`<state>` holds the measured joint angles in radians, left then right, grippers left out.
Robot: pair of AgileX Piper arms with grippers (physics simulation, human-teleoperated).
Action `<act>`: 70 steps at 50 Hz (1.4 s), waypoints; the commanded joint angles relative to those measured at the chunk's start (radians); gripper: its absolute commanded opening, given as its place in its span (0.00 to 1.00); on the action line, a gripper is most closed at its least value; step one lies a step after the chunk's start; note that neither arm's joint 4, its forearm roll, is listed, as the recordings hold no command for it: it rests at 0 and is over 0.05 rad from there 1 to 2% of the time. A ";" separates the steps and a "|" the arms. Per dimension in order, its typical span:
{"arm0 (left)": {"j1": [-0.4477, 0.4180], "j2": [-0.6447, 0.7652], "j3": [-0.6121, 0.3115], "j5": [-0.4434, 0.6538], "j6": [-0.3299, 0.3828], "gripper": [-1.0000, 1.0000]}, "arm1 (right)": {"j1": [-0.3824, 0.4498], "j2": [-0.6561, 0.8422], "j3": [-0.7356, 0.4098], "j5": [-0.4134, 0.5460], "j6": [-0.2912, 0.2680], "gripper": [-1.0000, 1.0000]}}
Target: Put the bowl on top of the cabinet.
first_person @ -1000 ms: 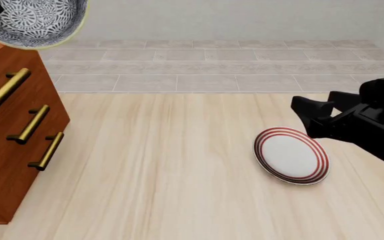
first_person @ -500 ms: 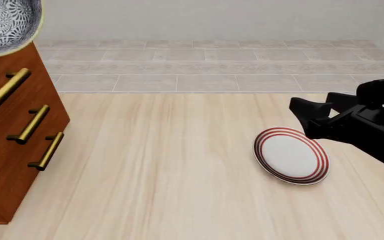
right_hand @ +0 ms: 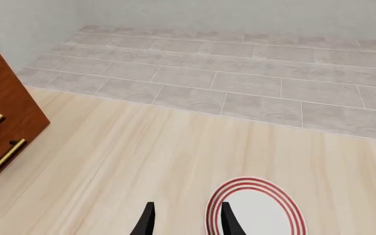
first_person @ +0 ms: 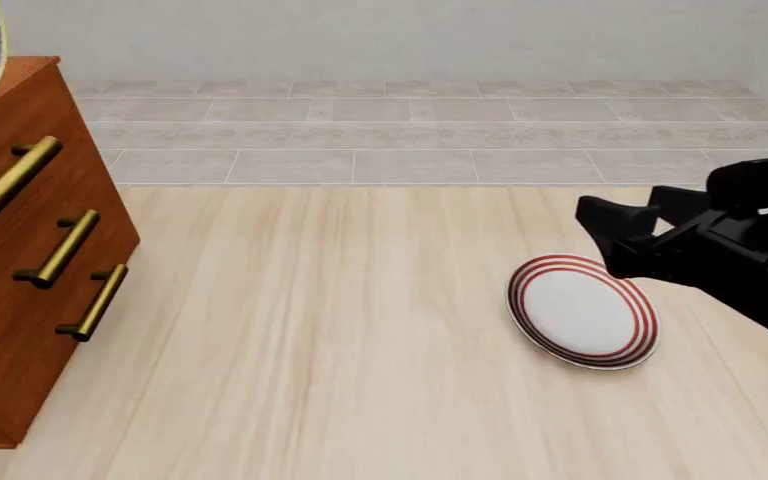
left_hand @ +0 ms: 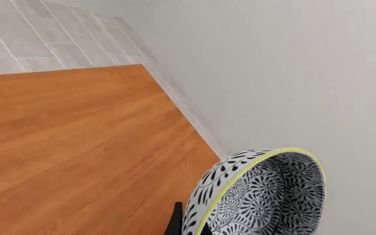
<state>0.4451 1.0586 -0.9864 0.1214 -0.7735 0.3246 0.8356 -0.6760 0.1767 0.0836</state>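
The bowl (left_hand: 260,196) is seen tilted above the cabinet (left_hand: 77,152) top in the left wrist view, and only as a sliver at the upper left edge of the front frame. It is pinched at its rim by the left end effector (left_hand: 181,226). The right end effector (right_hand: 184,220) is spread, hovering at the plate (right_hand: 256,208) on the worktop (first_person: 331,350) at the lower right.

A flat white plate (first_person: 582,310) with red rings around its edge lies on the pale wood-grain tabletop (first_person: 331,350), toward the right side in the front view. Beyond the tabletop's far edge runs a floor of grey rectangular tiles (first_person: 424,130), ending at a plain light wall (first_person: 424,40).
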 commanded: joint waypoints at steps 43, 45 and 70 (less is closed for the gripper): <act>0.114 0.081 0.170 -0.208 -0.102 1.00 | 0.001 0.017 0.003 -0.008 -0.002 1.00; 0.119 0.081 0.171 -0.210 -0.098 1.00 | 0.001 0.017 0.003 -0.008 -0.002 1.00; 0.156 0.004 0.132 -0.151 -0.052 1.00 | 0.003 0.016 0.006 -0.008 -0.007 1.00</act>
<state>0.5882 1.0634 -0.8760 -0.0905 -0.8667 0.3256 0.8492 -0.6719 0.1695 0.0794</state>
